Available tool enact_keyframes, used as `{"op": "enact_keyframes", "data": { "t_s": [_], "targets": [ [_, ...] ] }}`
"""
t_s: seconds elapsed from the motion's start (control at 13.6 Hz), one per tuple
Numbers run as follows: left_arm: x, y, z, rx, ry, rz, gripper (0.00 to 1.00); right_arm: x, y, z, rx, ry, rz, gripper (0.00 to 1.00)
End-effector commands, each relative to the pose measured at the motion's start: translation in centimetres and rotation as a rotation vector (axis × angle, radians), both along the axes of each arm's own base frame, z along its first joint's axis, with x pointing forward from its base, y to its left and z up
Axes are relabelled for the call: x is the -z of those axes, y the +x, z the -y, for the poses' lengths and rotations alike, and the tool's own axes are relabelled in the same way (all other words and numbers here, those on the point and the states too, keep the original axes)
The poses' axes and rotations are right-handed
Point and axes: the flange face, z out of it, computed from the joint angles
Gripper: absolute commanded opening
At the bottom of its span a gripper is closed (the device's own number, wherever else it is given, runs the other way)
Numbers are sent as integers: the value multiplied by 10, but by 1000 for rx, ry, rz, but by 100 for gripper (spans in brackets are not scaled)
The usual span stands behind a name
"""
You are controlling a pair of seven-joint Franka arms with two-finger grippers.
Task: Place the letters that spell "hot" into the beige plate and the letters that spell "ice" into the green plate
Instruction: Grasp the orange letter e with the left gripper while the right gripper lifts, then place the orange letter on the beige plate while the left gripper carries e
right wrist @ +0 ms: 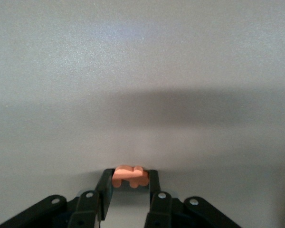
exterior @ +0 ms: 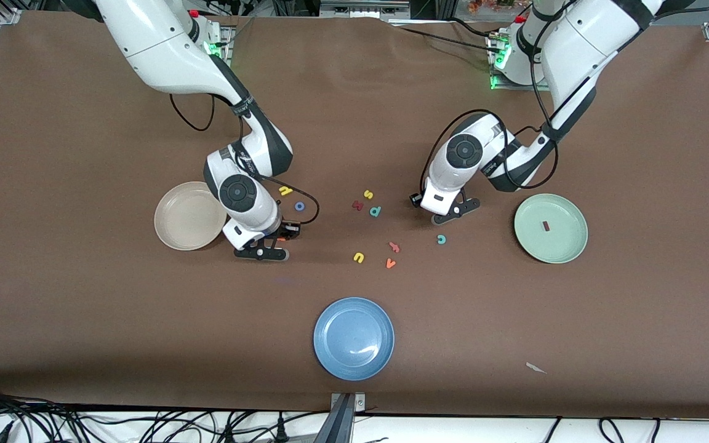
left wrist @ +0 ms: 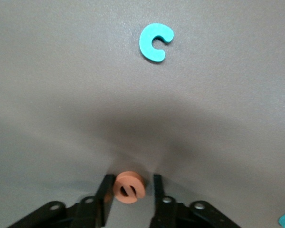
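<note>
My right gripper is down at the table beside the beige plate, shut on the orange "t". The yellow "h" and blue "o" lie close by, farther from the front camera. My left gripper is low over the table beside the green plate. Its jaws are open around the orange "e", which leans on one finger with a gap at the other. The teal "c" lies nearby. The dark red "i" lies in the green plate.
Mid-table lie a yellow "s", a dark red letter, a teal "p", a salmon letter, a yellow "u" and an orange "v". A blue plate sits nearest the front camera.
</note>
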Motion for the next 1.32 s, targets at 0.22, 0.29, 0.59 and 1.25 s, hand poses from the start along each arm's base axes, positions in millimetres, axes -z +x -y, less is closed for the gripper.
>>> {"op": "enact_keyframes", "data": {
  "t_s": [0.22, 0.29, 0.59, 1.25],
  "targets": [
    [7, 0, -1, -4, 16, -8, 16, -20, 2, 5, -27, 7, 21, 20],
    [-2, 10, -2, -13, 12, 12, 14, -29, 4, 15, -27, 0, 13, 20],
    [-67, 66, -1, -36, 122, -7, 9, -59, 5, 58, -70, -9, -3, 20],
    [-173, 144, -124, 132, 135, -119, 9, -63, -51, 192, -229, -22, -103, 21]
  ]
}}
